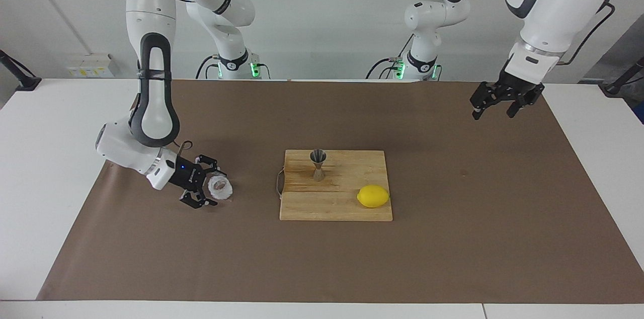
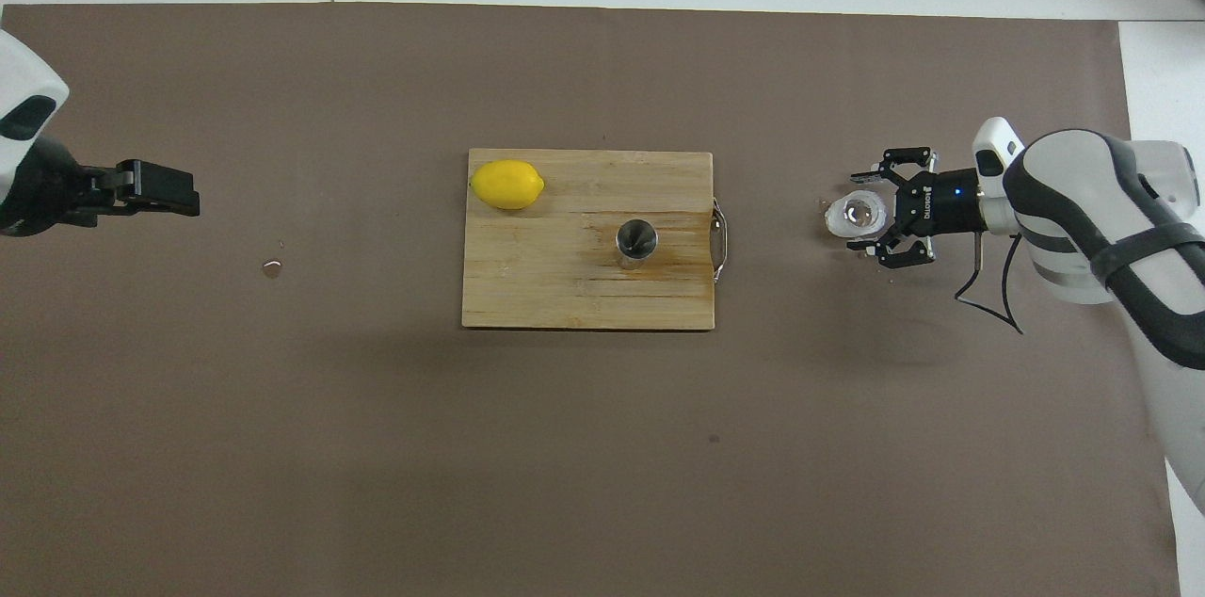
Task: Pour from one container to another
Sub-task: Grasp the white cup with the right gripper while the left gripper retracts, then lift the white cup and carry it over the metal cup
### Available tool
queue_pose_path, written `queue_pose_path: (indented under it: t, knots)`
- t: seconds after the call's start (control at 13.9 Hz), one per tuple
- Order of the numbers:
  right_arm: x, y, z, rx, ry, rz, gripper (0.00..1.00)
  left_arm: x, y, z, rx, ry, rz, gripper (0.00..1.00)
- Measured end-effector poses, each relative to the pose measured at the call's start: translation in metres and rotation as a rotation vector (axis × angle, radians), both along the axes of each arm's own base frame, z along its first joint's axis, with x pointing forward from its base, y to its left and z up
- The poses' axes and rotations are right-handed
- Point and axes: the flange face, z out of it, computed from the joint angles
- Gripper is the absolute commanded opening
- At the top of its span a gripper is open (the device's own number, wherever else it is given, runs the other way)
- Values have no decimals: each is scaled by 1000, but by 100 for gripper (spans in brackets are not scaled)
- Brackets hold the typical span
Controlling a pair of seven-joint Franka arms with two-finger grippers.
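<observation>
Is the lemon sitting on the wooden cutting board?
Yes, the lemon rests on the cutting board, at a corner farther from the robots than the jigger.

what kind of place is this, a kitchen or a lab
Most likely a robotics lab staged as a bar-prep station: two Franka arms bolted at a white table covered in brown paper, with a wooden cutting board, lemon and steel jigger as props.
</observation>
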Motion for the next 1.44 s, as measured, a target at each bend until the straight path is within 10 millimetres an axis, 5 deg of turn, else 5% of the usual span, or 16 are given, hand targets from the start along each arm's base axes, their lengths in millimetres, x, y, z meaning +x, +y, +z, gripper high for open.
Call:
queue_pose_path:
  t: [0.07, 0.22, 0.43, 0.5, 0.79, 0.93, 1.44]
  knots:
    - [0, 4, -1, 3, 2, 3, 100, -1, 5, 1, 1, 14, -7, 100]
    - [-1, 8, -2, 5, 3, 6, 62, -2, 4, 15, -1, 28, -14, 100]
    - [-1, 8, -2, 5, 3, 5, 24, -4, 1, 29, -2, 33, -23, 100]
    - [-1, 8, -2, 5, 3, 5, 20, -5, -1, 29, -2, 37, -26, 100]
    - [0, 8, 0, 4, 0, 3, 20, -5, 4, 28, -5, 48, -30, 100]
    - [6, 14, 17, 3, 0, -19, 20, -5, 12, 29, -5, 45, -41, 100]
    - [3, 134, 148, -154, 114, -133, 21, -8, -9, 32, -2, 54, -87, 100]
